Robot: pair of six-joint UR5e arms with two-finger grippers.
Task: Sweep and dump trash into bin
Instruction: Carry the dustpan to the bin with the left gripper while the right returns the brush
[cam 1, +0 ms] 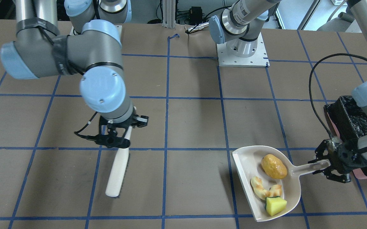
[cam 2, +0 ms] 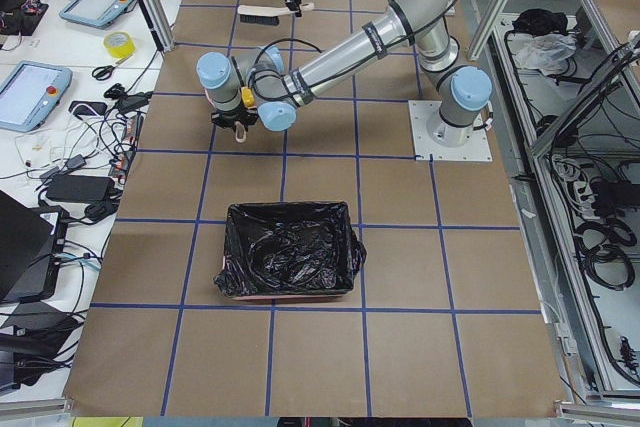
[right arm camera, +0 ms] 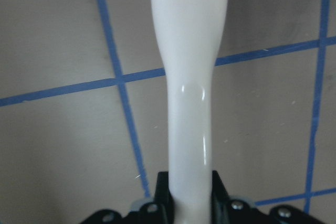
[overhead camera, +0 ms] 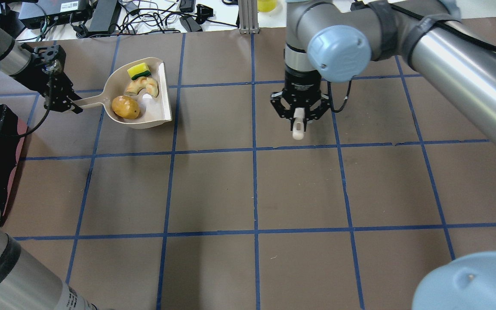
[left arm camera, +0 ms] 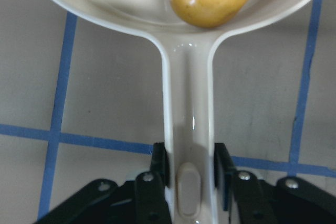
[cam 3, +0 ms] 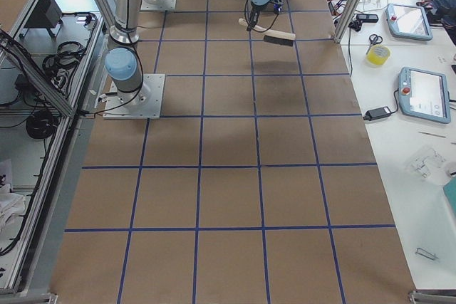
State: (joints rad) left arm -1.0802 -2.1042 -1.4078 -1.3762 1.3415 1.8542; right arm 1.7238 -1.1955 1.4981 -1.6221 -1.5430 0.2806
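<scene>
My left gripper (cam 1: 326, 165) is shut on the handle (left arm camera: 188, 103) of a beige dustpan (overhead camera: 161, 99), held up over the table. In the pan lies the trash: a golden-brown potato-like lump (cam 1: 274, 166), pale curved peel pieces (cam 1: 264, 190) and a yellow sponge piece with green backing (cam 1: 275, 205). The bin (cam 2: 290, 252), pink with a black bag, stands just behind my left wrist (cam 1: 345, 121). My right gripper (cam 1: 116, 140) is shut on the white handle (right arm camera: 189, 77) of a brush (cam 1: 118, 171), held apart from the pan.
The brown table carries a blue tape grid (overhead camera: 254, 150). The arm bases (cam 1: 242, 54) stand on the robot's side. Cables, tablets and a tape roll (cam 2: 118, 44) lie on the side bench beyond the table's edge.
</scene>
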